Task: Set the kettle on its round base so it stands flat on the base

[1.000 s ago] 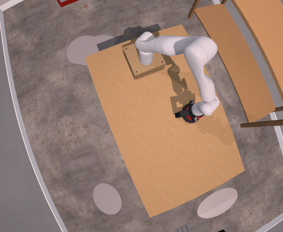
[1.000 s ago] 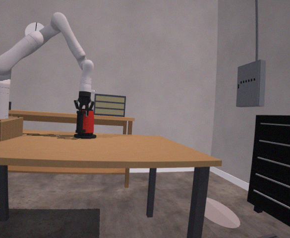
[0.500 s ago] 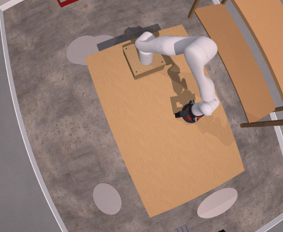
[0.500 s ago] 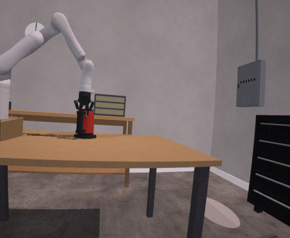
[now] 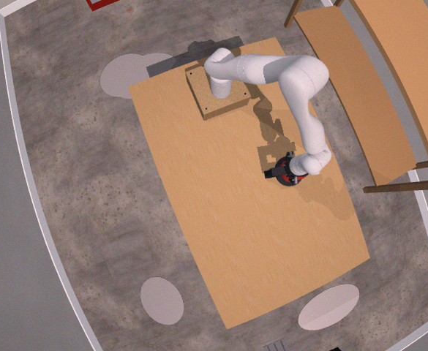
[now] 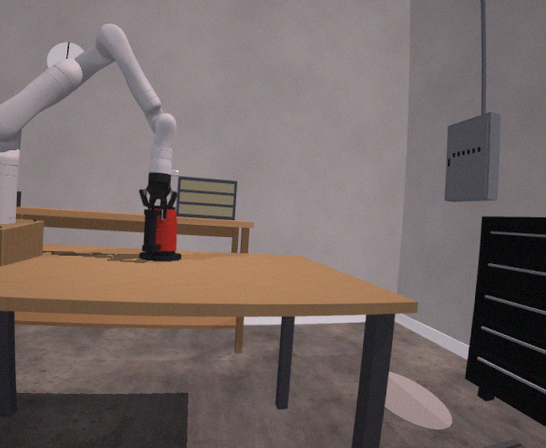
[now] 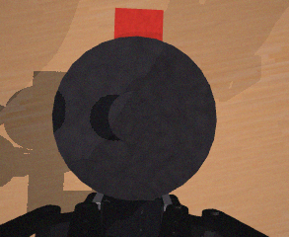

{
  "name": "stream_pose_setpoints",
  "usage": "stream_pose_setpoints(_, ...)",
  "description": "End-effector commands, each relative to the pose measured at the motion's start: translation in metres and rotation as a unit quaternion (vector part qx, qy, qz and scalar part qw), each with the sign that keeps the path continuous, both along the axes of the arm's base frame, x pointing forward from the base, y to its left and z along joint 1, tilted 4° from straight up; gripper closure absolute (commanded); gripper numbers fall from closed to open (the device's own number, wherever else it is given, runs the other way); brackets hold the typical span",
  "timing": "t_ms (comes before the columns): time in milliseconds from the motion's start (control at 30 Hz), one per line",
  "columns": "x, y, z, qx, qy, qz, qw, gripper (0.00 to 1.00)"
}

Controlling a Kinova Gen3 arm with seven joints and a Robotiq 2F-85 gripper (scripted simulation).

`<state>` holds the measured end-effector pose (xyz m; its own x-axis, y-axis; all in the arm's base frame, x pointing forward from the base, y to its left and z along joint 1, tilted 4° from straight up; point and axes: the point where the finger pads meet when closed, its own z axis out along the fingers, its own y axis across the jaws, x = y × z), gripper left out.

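Note:
The red kettle (image 6: 165, 234) (image 5: 286, 179) stands upright, with its black lid (image 7: 149, 118) filling the wrist view and its red spout (image 7: 138, 24) at the top edge. It sits on the black round base (image 6: 161, 257), and I see no gap between them. My gripper (image 6: 157, 208) (image 7: 132, 199) (image 5: 278, 172) comes down from above and is shut on the kettle's black handle (image 6: 148, 233) (image 5: 270, 173). The base is mostly hidden under the kettle in the top and wrist views.
The wooden table (image 5: 243, 245) (image 6: 215, 284) carries the arm's pedestal block (image 5: 221, 107) (image 6: 3, 241) at its far end. A wooden bench (image 5: 357, 94) (image 6: 119, 219) runs behind the table. A black drawer cabinet (image 6: 528, 299) stands off to the right.

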<state>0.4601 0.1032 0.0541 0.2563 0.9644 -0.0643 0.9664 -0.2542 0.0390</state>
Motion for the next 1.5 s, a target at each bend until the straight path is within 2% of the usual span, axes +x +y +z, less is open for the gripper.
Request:
stream_pose_setpoints(0, 0.0006, 0.0003, 0.0009, 0.0, -0.001, 0.0, 1.0, 1.0)
stream_pose_setpoints(767, 0.0007, 0.0001, -0.0021, 0.0, -0.001, 0.0, 1.0, 1.0)
stream_pose_setpoints(800, 0.0007, 0.0001, -0.0021, 0.0, -0.001, 0.0, 1.0, 0.2)
stream_pose_setpoints(1467, 0.0007, 0.0001, -0.0021, 0.0, -0.001, 0.0, 1.0, 0.2)
